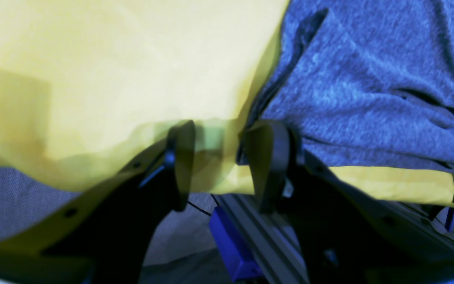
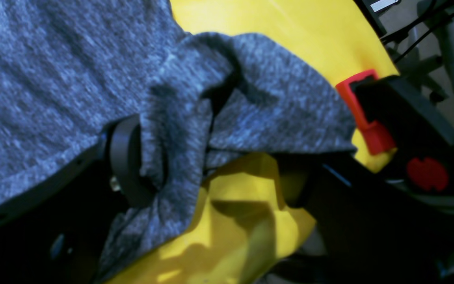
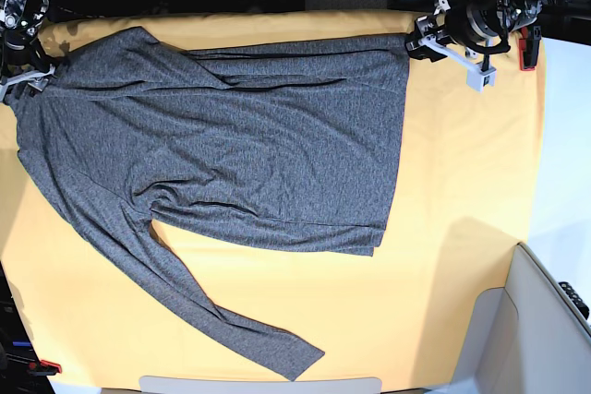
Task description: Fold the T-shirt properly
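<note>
The charcoal-grey T-shirt (image 3: 240, 145) lies spread flat on the yellow cloth (image 3: 462, 228), with one long sleeve (image 3: 231, 320) running toward the front edge. My left gripper (image 3: 413, 46) is at the shirt's far right corner. In the left wrist view this gripper (image 1: 225, 165) is open over the cloth edge, one finger (image 1: 268, 165) above the T-shirt (image 1: 369, 98). My right gripper (image 3: 35, 73) is at the far left end. In the right wrist view it (image 2: 211, 177) stands wide open, a fold of the T-shirt (image 2: 179, 130) draped against one finger (image 2: 126, 165).
A red and black clamp (image 2: 365, 114) pins the yellow cloth at the table edge; another red clamp (image 3: 528, 48) sits at the far right. A metal rail with a blue block (image 1: 231, 240) runs below the table edge. A pale bin (image 3: 545, 320) stands front right.
</note>
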You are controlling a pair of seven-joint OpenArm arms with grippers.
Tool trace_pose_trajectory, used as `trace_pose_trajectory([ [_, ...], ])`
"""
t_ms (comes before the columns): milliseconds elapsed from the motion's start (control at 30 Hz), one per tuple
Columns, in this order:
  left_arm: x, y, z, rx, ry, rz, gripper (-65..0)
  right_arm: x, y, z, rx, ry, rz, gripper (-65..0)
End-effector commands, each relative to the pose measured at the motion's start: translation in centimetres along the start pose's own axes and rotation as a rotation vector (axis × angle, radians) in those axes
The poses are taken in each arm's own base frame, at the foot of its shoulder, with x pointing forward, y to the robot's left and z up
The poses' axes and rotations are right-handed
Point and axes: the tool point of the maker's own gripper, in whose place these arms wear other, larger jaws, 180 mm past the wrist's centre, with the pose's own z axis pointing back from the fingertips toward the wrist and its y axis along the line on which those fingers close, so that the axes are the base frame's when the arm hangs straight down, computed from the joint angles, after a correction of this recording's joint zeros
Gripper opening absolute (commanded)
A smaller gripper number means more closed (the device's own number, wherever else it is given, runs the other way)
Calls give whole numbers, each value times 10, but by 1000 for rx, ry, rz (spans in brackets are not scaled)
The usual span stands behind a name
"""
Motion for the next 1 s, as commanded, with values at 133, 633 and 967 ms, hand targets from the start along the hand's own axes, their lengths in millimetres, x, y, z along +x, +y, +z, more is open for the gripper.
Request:
trace_pose_trajectory([
  [133, 9, -13, 10, -24, -35, -31, -399, -72, -2, 17, 96, 314, -68, -168],
  [633, 12, -19, 14, -36, -50, -52, -399, -28, -36, 12, 51, 240, -44, -168],
  [967, 12, -19, 14, -37, -50, -53, -399, -6, -20, 21, 51, 159, 17, -165],
])
